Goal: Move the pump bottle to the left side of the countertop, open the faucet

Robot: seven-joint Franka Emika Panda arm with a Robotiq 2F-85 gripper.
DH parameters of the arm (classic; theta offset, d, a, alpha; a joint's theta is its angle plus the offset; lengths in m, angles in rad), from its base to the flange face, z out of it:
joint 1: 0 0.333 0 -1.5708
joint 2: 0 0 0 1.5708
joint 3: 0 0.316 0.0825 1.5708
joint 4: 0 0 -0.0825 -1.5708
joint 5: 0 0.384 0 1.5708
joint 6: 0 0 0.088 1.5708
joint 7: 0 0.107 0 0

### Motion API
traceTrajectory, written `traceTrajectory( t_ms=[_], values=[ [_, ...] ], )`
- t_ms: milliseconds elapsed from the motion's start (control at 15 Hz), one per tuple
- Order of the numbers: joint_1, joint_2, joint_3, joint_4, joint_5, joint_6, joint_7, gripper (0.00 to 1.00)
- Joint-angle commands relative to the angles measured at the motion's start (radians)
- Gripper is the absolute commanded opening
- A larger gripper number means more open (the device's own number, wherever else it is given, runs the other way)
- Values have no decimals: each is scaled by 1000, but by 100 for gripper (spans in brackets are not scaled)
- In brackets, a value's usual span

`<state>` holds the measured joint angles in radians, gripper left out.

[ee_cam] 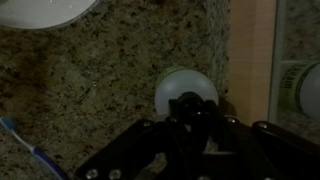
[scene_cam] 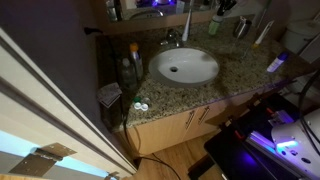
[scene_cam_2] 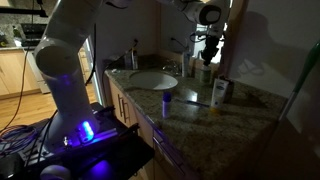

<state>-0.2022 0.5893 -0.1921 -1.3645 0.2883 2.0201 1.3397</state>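
Observation:
The pump bottle shows from above in the wrist view as a pale round body with a dark pump head. It stands on the speckled countertop close to the wooden back ledge. My gripper sits right over it, and its dark fingers are closed in against the pump head. In an exterior view the gripper hangs over the bottle at the back of the countertop, beyond the basin. The silver faucet stands behind the white basin; it also shows in the other exterior view.
A blue toothbrush lies near the bottle. A tall clear bottle stands at the counter's far end. A small blue-capped item sits near the front edge, and a white tube stands toward the back. The room is dim.

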Motion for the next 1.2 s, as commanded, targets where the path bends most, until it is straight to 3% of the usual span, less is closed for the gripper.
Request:
traceTrajectory(
  t_ms=[0, 267, 333, 467, 533, 1133],
  values=[
    [0, -126, 31, -41, -31, -84, -143, 7],
    [19, -269, 48, -68, -47, -247, -294, 7],
    [23, -175, 31, -2, -34, -199, -220, 30],
    [31, -235, 34, -13, -39, -252, -255, 30],
    [32, -250, 34, -22, -40, -258, -262, 7],
    [170, -306, 143, -16, -65, -374, -439, 7]
  ],
)
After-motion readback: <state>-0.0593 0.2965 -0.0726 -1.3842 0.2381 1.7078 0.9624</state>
